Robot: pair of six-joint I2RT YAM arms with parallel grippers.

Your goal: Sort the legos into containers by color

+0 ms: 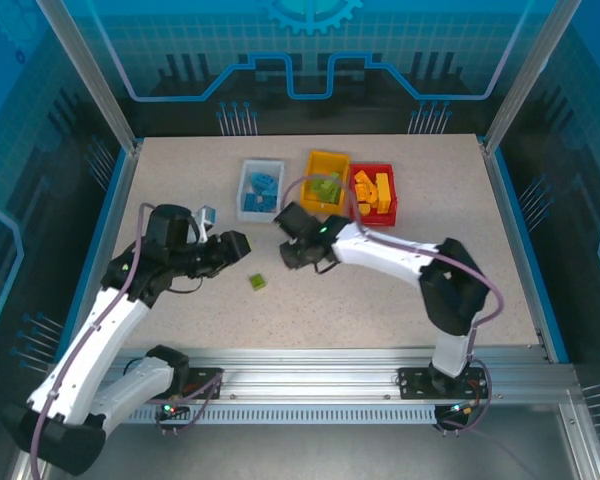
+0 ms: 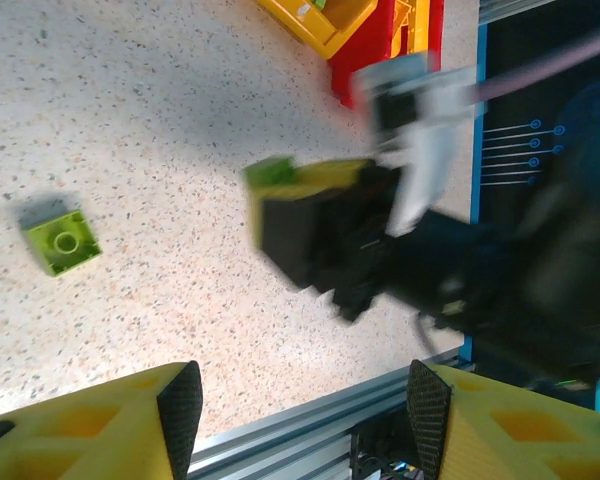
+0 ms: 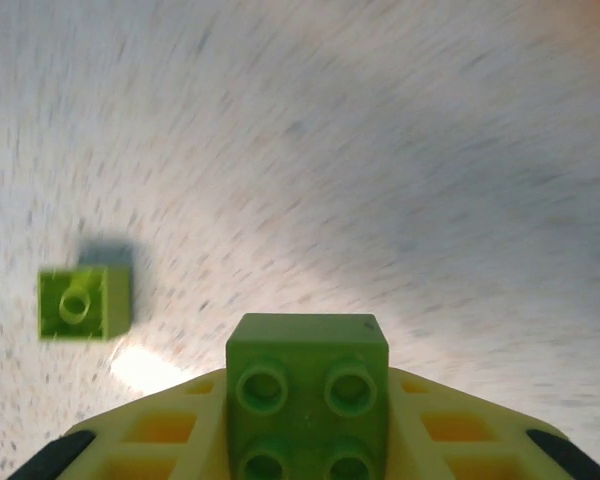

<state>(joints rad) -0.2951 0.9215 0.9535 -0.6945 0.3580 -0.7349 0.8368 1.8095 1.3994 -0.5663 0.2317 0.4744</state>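
Green brick (image 3: 308, 385) is clamped between the right gripper's (image 1: 300, 252) fingers, near the centre of the overhead view. A second green brick (image 1: 257, 283) lies loose on the speckled table (image 1: 460, 230), just to its lower left. The left gripper (image 2: 305, 400) hovers further left, jaws apart and empty. White bin (image 1: 248, 186), yellow bin (image 1: 327, 155) and red bin (image 1: 373, 168) sit side by side at upper centre.

Open tabletop (image 1: 180, 170) far left, lone green brick (image 1: 257, 283) lying near centre, three bins (image 1: 327, 154) blocking far centre
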